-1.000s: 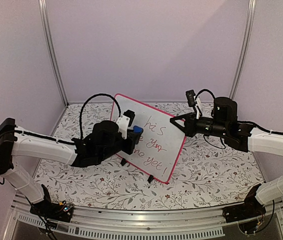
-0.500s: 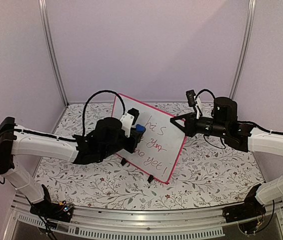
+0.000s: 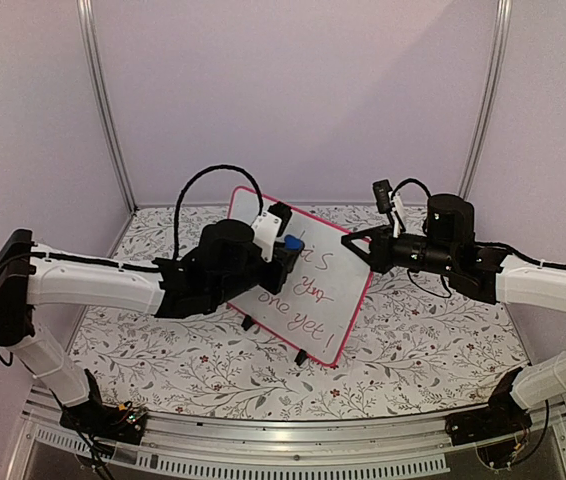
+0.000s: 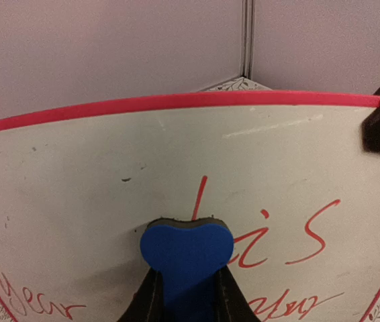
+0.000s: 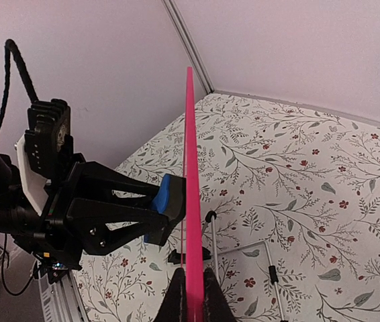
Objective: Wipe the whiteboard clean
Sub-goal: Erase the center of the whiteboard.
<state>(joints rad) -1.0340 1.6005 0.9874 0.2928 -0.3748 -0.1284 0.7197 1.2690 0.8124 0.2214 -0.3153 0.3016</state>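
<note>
Judging by the red writing (image 4: 264, 235) that covers most of the board (image 3: 323, 310), we put the task near its start. The board stands tilted on its two black feet (image 3: 301, 357) on the flowered worktop (image 3: 413, 340), about midway between the arms. The right pincer (image 3: 355, 245) is clenched on the pink frame at the upper right corner. From the right wrist we see the frame edge-on, running up between its fingers.

The left pincer (image 3: 285, 250) grips a blue eraser (image 4: 186, 248) and presses it flat against the face. It sits in the upper part, right at the foot of the first letter of the top line. From the left wrist we read that line as "hi S", with the eraser covering the lower end of the "h".

Above and to the left of the eraser the face carries no writing, only a few faint dark specks. We cannot tell whether that patch has been wiped or was never written on.

What is left, as we see it, is nearly everything. The top line is whole apart from the covered stroke. A middle line runs across the board, starting at the left with a word like "year". The bottom line, "one yet!", is untouched. The specks would also want a pass.
</note>
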